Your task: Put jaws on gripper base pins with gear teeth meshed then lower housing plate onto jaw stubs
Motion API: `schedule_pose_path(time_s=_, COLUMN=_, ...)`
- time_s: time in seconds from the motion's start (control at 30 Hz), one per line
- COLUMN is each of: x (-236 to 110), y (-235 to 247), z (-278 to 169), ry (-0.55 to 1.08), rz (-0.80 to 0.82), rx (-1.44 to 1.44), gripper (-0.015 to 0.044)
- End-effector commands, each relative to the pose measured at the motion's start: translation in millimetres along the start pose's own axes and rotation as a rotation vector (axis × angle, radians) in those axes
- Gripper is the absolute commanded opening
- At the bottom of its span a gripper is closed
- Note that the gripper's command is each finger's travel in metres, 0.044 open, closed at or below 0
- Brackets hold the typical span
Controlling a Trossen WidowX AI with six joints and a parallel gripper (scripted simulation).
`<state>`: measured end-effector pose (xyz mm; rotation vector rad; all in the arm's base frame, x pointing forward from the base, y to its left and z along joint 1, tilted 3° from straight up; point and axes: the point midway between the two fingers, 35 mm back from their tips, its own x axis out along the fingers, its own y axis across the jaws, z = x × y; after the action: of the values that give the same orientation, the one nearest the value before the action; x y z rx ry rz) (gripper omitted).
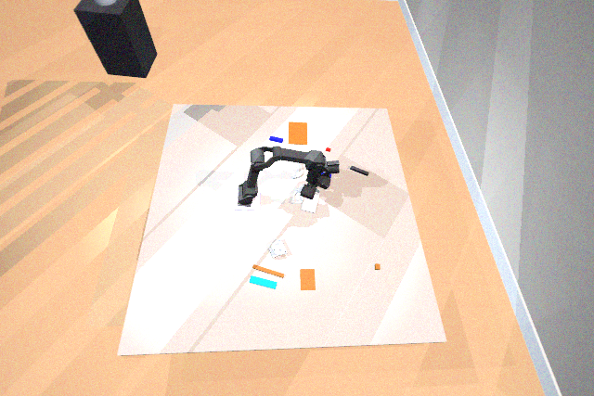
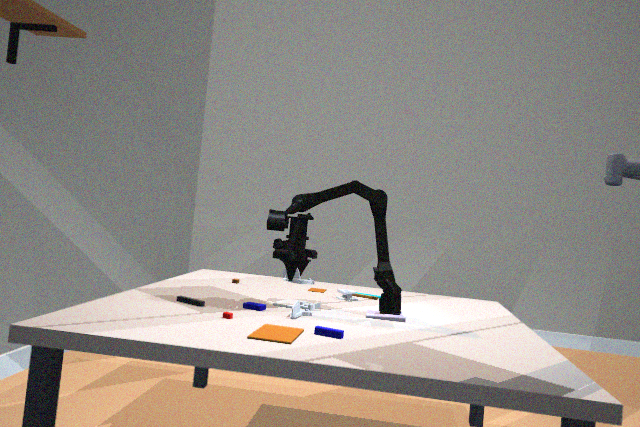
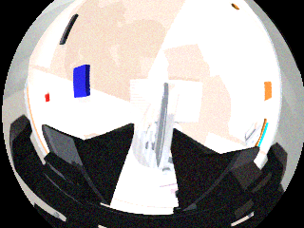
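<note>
My gripper is shut on a pale jaw, seen in the wrist view as a long thin grey blade between the black fingers. The jaw is held above the table. A flat pale square plate lies below and beyond it. Whitish parts lie nearer the exterior camera, one standing upright; they are partly behind the jaw in the wrist view. Another white part with small dark dots sits apart. White-on-white glare hides pins and teeth, so I cannot tell which part is the base.
A blue block, black bar and red cube lie around the arm. Orange plates, another blue block, an orange bar and a cyan bar lie farther out.
</note>
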<state>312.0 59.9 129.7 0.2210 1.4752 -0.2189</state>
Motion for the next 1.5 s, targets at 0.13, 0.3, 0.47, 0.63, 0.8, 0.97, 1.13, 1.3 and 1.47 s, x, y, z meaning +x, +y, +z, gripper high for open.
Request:
schedule_pose_path(time_s=0.13, x=-0.3, y=-0.1, z=0.3, ry=-0.001, rz=-0.003, rx=0.026, gripper=0.0134)
schedule_pose_path(time_s=0.3, x=-0.3, y=-0.1, z=0.3, ry=-0.001, rz=-0.003, rx=0.026, gripper=0.0134)
schedule_pose_path(time_s=0.47, x=-0.3, y=6.5, z=-1.8, ry=0.0, rz=-0.002, rx=0.026, gripper=0.0134)
schedule_pose_path(time_s=0.63, x=-0.3, y=8.4, z=-2.4, ry=0.0, rz=-0.002, rx=0.026, gripper=0.0134)
schedule_pose_path(time_s=0.8, x=-0.3, y=8.4, z=-2.4, ry=0.0, rz=-0.002, rx=0.026, gripper=0.0134)
schedule_pose_path(time_s=0.97, x=-0.3, y=8.4, z=-2.4, ry=0.0, rz=-0.002, rx=0.026, gripper=0.0134)
schedule_pose_path(time_s=1.13, x=-0.3, y=8.4, z=-2.4, ry=0.0, rz=-0.002, rx=0.026, gripper=0.0134)
schedule_pose_path(time_s=1.3, x=-0.3, y=8.4, z=-2.4, ry=0.0, rz=-0.002, rx=0.026, gripper=0.0134)
schedule_pose_path(time_s=1.47, x=-0.3, y=8.4, z=-2.4, ry=0.0, rz=-0.002, rx=0.026, gripper=0.0134)
